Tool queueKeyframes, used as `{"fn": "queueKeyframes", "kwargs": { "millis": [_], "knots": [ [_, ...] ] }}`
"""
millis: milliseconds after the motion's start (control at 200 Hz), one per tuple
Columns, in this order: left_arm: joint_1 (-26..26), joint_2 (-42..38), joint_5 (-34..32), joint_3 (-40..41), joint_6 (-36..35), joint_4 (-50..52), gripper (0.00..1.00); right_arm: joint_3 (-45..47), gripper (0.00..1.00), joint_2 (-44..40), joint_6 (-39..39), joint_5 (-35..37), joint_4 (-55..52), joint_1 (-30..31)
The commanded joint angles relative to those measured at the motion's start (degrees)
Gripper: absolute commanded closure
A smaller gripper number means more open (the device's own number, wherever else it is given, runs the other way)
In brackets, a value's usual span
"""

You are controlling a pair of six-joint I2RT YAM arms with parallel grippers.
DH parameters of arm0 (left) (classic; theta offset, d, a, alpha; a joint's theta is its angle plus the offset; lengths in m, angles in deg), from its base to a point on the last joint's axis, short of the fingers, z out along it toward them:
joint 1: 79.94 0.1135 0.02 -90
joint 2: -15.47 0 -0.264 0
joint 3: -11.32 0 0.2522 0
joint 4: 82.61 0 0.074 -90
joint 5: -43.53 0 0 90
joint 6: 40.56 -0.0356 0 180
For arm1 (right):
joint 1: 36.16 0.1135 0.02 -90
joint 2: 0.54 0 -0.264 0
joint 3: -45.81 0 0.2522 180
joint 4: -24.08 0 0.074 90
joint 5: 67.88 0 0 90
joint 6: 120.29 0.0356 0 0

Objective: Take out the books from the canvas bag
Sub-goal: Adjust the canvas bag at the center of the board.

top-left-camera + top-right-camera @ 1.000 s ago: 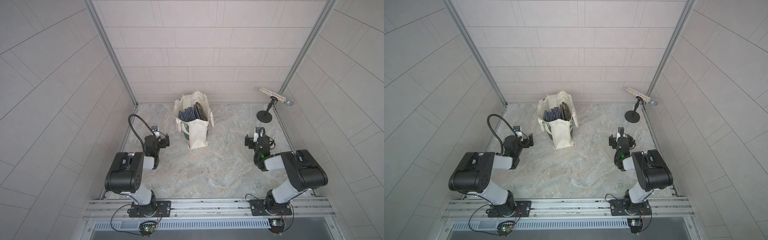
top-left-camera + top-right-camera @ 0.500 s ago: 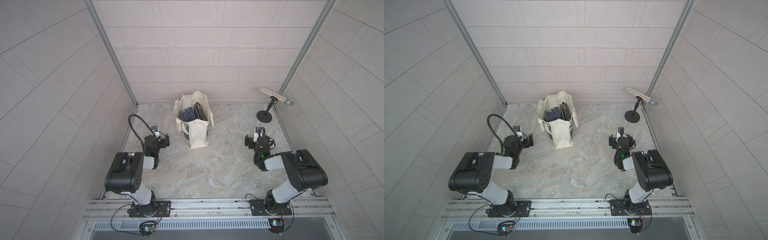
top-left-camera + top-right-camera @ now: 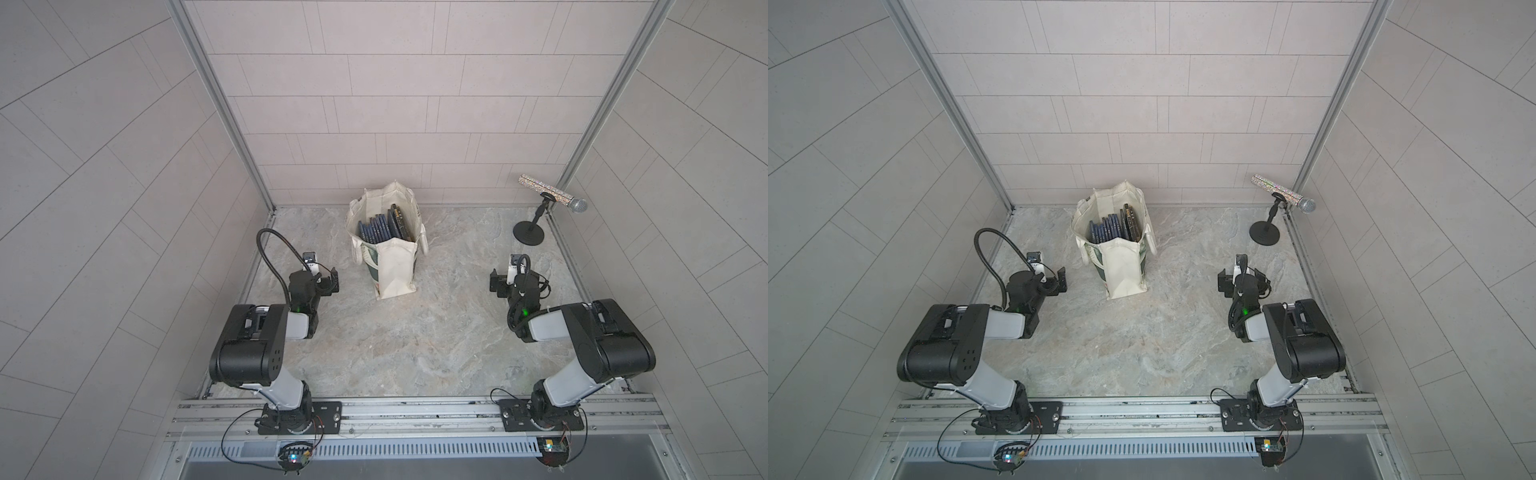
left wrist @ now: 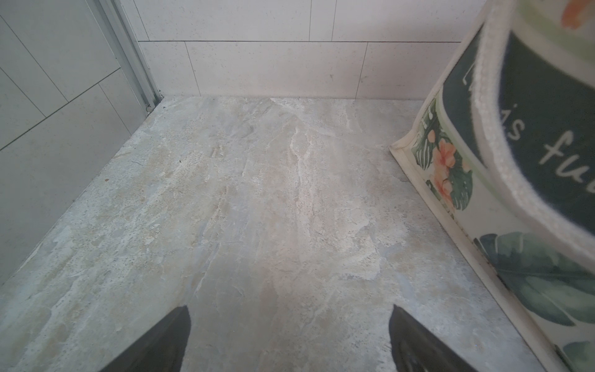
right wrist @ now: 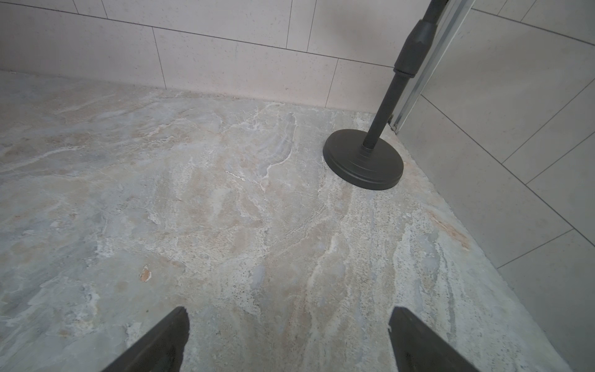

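- We see the cream canvas bag (image 3: 395,270) with dark green leafy print standing upright on the grey marbled table (image 3: 415,345), close to the tiled back wall and between the two arms; we judge it is set so that its open mouth faces up and either arm can reach in from above
- The thin, flat, dark navy paperback books (image 3: 379,227) stand on edge inside it, packed side by side, their top edges showing at the mouth; none lies out on the table, so we judge the task has not begun
- The bag's long cream handles (image 3: 423,241) droop down its outer sides, which leaves the mouth unobstructed
- The left pincer (image 4: 289,309) sits low over the table with its jaws spread as wide as they go; it holds nothing and touches nothing, and the bag's printed side is near it but apart
- The right pincer (image 5: 290,309) is likewise fully spread and empty over bare table, well apart from the bag and near the round black base of the stand (image 5: 363,161) that carries a glittery microphone (image 3: 552,195) in the far corner
- We judge the left one the nearer for a first reach; soft canvas may sag or tip as a book is pulled, so the other pincer may have to steady it
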Motion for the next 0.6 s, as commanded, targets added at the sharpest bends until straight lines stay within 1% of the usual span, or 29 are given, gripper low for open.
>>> {"fn": "queueKeyframes", "kwargs": {
  "millis": [0, 20, 95, 160, 190, 260, 285, 305, 355, 380, 420, 450, 480, 520, 545, 570, 595],
  "knots": [
    [-0.19, -0.23, -5.27, -0.21, 1.03, -0.23, 0.00, 0.45, 0.00, -2.78, -1.48, -1.15, 0.47, -0.17],
    [-0.26, -0.52, -8.01, -0.58, 1.84, 0.71, 0.00, 0.61, 0.00, -4.27, -1.70, -1.63, -0.42, -0.05],
    [-0.58, -2.85, -9.41, 1.54, 1.86, -1.44, 0.00, -0.77, 0.00, -9.64, -1.98, -1.32, -7.19, 0.20],
    [-3.35, -6.95, -16.36, 3.80, 0.77, -2.39, 0.00, -3.21, 0.00, -13.81, -4.23, -2.26, -14.86, 1.74],
    [-4.24, -9.07, -17.52, 4.14, -0.25, -1.73, 0.00, -3.98, 0.00, -15.82, -4.62, -1.36, -17.15, 3.06],
    [-5.80, -15.01, -18.04, 2.72, -1.49, 5.93, 0.00, -6.71, 0.00, -22.20, -4.30, 4.86, -23.27, 7.39],
    [-6.68, -17.45, -18.82, 1.88, -1.26, 9.24, 0.00, -8.19, 0.00, -24.26, -4.60, 5.55, -27.01, 8.57],
    [-7.41, -18.81, -20.78, 1.15, -0.02, 11.34, 0.00, -9.15, 0.00, -25.80, -4.38, 4.92, -29.49, 9.06],
    [-8.27, -22.89, -25.84, -0.34, 7.84, 14.70, 0.00, -10.88, 0.00, -29.50, -0.12, 1.28, -32.69, 9.41],
    [-8.27, -25.20, -25.74, -1.36, 12.42, 17.14, 0.00, -11.51, 0.00, -31.09, 3.09, -0.61, -33.65, 9.41],
    [-8.27, -29.17, -23.94, -3.12, 17.00, 21.87, 0.00, -12.86, 0.00, -33.91, 8.04, -2.37, -36.37, 9.41],
    [-8.28, -32.27, -22.14, -4.70, 20.40, 26.13, 0.00, -13.98, 0.00, -36.05, 13.22, -2.00, -39.06, 9.42],
    [-8.32, -35.30, -21.65, -5.99, 24.81, 30.10, 0.00, -14.81, 0.00, -38.15, 19.98, 0.57, -42.22, 9.41],
    [-8.18, -39.32, -22.90, -6.75, 33.54, 34.64, 0.00, -15.09, 0.00, -41.11, 28.79, 5.24, -46.71, 9.35],
    [-8.05, -42.14, -22.90, -6.91, 39.78, 37.56, 0.00, -14.59, 0.00, -42.81, 33.36, 6.68, -48.46, 9.14],
    [-7.87, -44.70, -21.90, -6.43, 43.25, 37.98, 0.00, -13.94, 0.00, -44.48, 36.72, 6.26, -49.57, 8.52],
    [-7.81, -47.44, -20.15, -5.92, 45.42, 38.01, 0.00, -13.34, 0.00, -45.55, 35.93, 2.19, -47.97, 7.62]
  ]
}}
